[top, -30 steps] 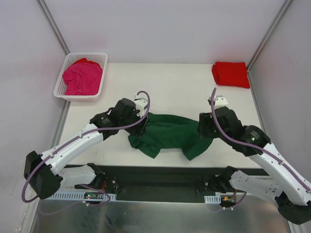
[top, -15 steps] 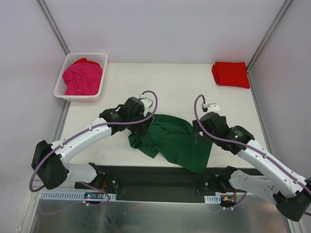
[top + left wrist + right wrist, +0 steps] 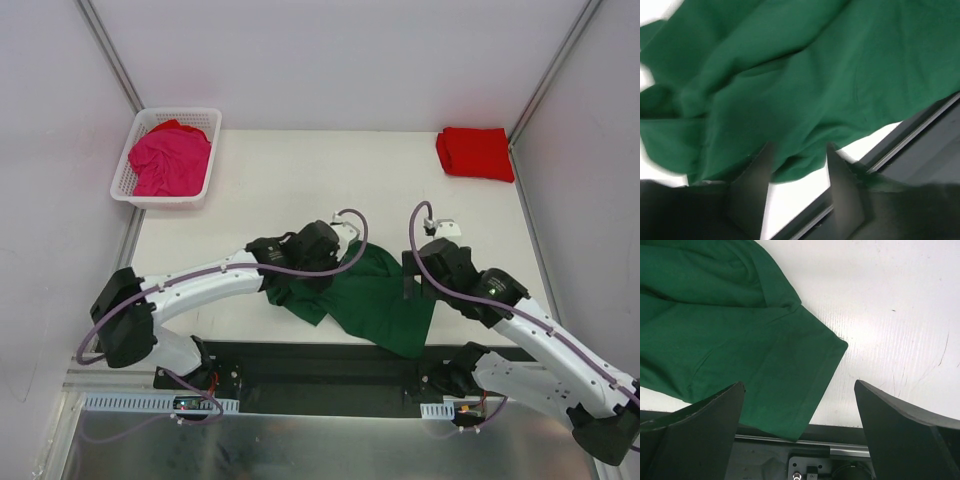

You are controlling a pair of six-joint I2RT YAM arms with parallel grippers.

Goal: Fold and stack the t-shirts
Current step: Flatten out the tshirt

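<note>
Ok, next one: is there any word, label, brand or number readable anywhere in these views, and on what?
No readable text in any view.
The green t-shirt, red t-shirt and pink t-shirt are plain, with no print or tag showing.
The white basket has no label.
Any markings on the small circuit boards by the arm bases are too small to read.

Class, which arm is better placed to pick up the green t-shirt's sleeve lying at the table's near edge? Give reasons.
Right. The right tool hangs wide open directly over the sleeve of the green t-shirt, while the left tool is over the bunched opposite side, farther away.
</note>
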